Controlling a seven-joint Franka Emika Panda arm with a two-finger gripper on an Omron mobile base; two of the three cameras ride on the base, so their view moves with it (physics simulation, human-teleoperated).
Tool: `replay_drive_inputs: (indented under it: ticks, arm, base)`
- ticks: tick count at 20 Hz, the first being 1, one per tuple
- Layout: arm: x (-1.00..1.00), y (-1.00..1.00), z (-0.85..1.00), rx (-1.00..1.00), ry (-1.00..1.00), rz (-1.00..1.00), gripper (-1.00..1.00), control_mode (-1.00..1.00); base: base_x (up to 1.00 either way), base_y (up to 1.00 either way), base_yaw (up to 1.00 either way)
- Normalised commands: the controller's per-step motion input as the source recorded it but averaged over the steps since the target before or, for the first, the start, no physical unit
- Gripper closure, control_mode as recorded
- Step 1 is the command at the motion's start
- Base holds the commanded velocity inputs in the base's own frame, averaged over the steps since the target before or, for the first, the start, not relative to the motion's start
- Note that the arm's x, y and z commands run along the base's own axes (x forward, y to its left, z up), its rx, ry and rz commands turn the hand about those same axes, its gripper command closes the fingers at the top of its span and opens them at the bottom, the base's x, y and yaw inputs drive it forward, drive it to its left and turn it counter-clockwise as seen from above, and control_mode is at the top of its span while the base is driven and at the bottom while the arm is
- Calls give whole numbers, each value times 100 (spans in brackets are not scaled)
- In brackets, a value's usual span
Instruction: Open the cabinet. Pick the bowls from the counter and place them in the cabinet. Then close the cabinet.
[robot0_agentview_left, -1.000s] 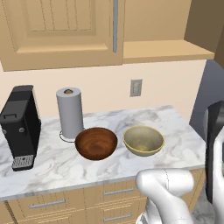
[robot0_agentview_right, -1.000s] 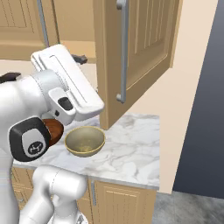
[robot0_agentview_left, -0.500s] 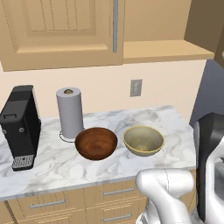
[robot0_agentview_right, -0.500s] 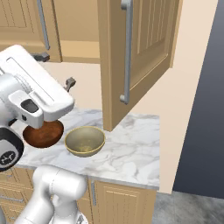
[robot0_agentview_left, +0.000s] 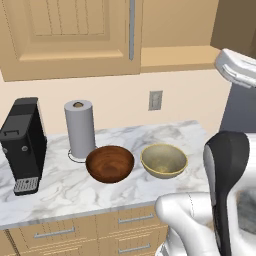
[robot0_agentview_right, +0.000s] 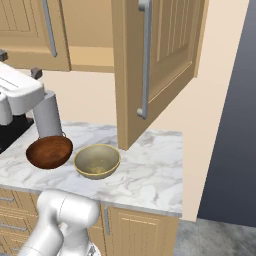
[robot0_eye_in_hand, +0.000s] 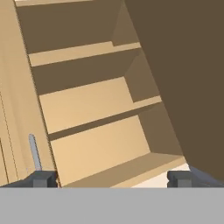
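While the cabinet (robot0_agentview_right: 150, 60) is hanging over the counter (robot0_agentview_left: 115, 185) with its right door swung out and its left door (robot0_agentview_left: 75, 35) sitting shut, the open half is showing a wooden shelf (robot0_eye_in_hand: 100, 113) with nothing resting on it. The swung door is jutting out above the right end of the marble, over the far side of the pale bowl (robot0_agentview_left: 164, 160). The black coffee machine (robot0_agentview_left: 22, 142) is standing at the far left of the counter, and the paper towel roll (robot0_agentview_left: 80, 129) is standing upright to its right, just behind the brown bowl (robot0_agentview_left: 110, 163). The two bowls are sitting side by side, close but apart. The gripper (robot0_eye_in_hand: 111, 178) is facing into the open cabinet, its fingers spread wide and grasping nothing.
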Motion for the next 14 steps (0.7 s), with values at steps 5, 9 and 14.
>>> replay_drive_inputs:
  ticks: [5,9,14]
  arm:
    - [3,62,-8,0,0,0,-100,-100]
    - [34,19,-29,0,-1,1,-100,-100]
    - [29,0,-29,0,-7,8,-100,-100]
  base:
    - [0,0,0]
    - [0,0,0]
    - [0,0,0]
